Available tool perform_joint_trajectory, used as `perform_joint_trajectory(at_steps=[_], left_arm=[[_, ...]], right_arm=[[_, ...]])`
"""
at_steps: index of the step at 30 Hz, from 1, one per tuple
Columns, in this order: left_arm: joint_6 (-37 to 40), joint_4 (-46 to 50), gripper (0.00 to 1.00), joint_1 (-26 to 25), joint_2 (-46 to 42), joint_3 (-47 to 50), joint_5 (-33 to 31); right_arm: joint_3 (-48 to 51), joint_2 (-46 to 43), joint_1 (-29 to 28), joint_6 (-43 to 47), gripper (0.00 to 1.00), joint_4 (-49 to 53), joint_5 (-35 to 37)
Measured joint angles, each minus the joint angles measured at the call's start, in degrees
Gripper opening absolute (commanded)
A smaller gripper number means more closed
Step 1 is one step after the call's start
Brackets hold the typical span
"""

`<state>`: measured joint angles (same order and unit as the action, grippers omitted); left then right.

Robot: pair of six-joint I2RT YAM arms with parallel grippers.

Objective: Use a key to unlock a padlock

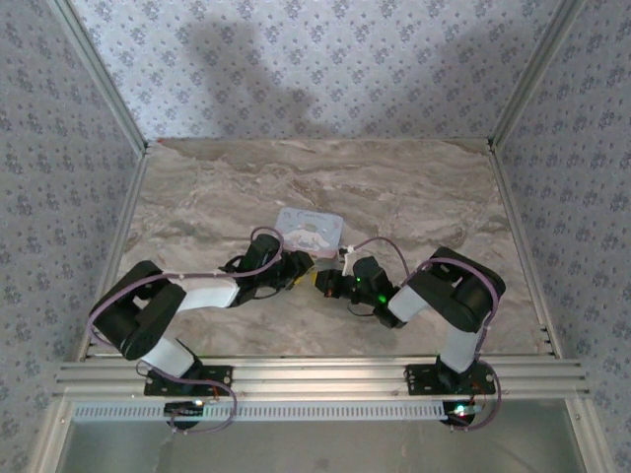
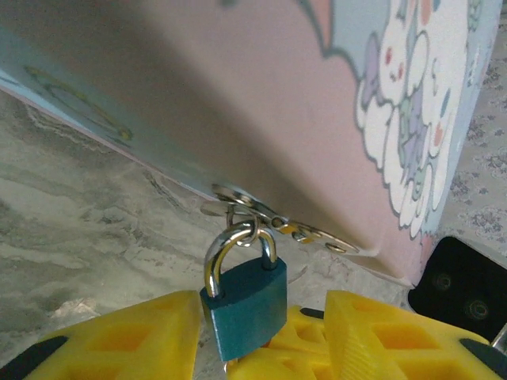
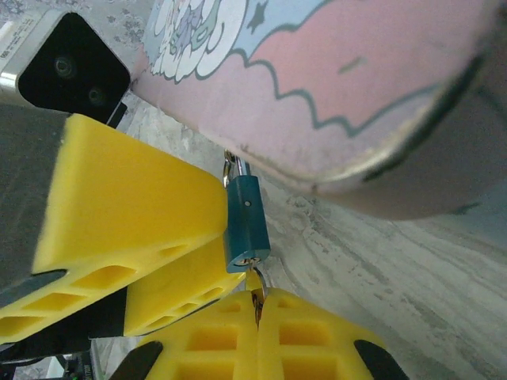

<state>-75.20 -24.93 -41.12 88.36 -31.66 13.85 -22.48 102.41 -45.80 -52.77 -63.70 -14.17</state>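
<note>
Carefully now, with the padlock (image 2: 244,310) hanging from the hasp (image 2: 261,210) of the tin (image 2: 238,103) between the spread left fingers (image 2: 127,336), the right fingers (image 3: 309,340), pinching the key (image 3: 256,294) at its keyway, should twist gently, never levering sideways.

Robot test cell of a laboratory type, not a domestic room. Enclosed on three sides by flat panels papered in pale blue-grey floral print (image 1: 296,69), held by slanted silver aluminium corner posts (image 1: 103,77). Floored by a beige-grey marble-pattern tabletop (image 1: 414,187). Bounded at the near edge by ribbed silver aluminium extrusion rails (image 1: 315,376), with a white slotted cable duct (image 1: 325,409) just beyond. Fitted with two black arm bases (image 1: 177,379) bolted to the rails and with loose purple cables (image 1: 108,305) routed along the arms.
</note>
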Motion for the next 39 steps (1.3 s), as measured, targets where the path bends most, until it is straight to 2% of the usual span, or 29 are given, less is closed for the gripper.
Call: perform_joint_trajectory(at_steps=[12,20,28,34,39], left_arm=[[-0.35,-3.06,0.20,-0.52,1.75,0.00,-2.14],[-1.62,-3.67,0.11,-0.92,1.77,0.00,-2.49],[-2.47,-3.98,0.09,-1.07,1.75,0.00,-2.32],[-2.51,-3.80,0.08,-1.18,1.64,0.00,-2.34],[-2.89,-3.85,0.04,-1.36,1.64,-0.02,-2.51]], right_arm=[[-0.39,0.00,0.31,-1.92,0.00,-0.31,0.94],[0.31,-1.70,0.39,-1.68,0.20,0.59,1.51],[2.08,-7.13,0.42,2.36,0.33,4.24,2.01],[2.21,-17.44,0.57,10.67,0.42,13.66,4.98],[1.55,-28.79,0.55,22.27,0.53,26.18,9.03]])
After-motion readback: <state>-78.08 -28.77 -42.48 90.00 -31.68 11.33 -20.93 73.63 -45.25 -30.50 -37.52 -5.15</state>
